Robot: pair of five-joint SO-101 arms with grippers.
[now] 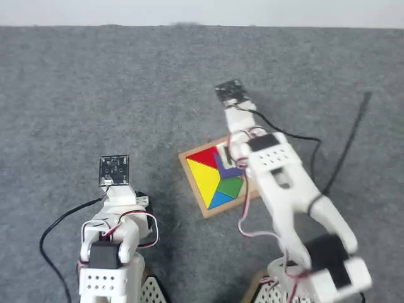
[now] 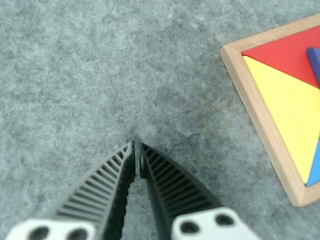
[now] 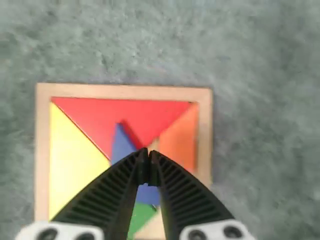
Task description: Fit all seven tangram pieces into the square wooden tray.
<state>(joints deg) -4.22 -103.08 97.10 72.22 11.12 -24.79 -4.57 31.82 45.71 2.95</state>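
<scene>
Grey felt (image 1: pixel 95 82) covers the table up to a pale wall (image 1: pixel 303 11). The square wooden tray (image 1: pixel 192 185) lies mid-table, skewed (one corner toward the arms), with tangram pieces (image 1: pixel 205 173) inside. The right gripper (image 3: pixel 147 151) hangs clenched over its middle. The left gripper (image 2: pixel 136 146) is clenched on nothing over the felt beside it.

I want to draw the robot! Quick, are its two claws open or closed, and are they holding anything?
Left gripper: closed, holding nothing.
Right gripper: closed above the tray, holding nothing.
</scene>
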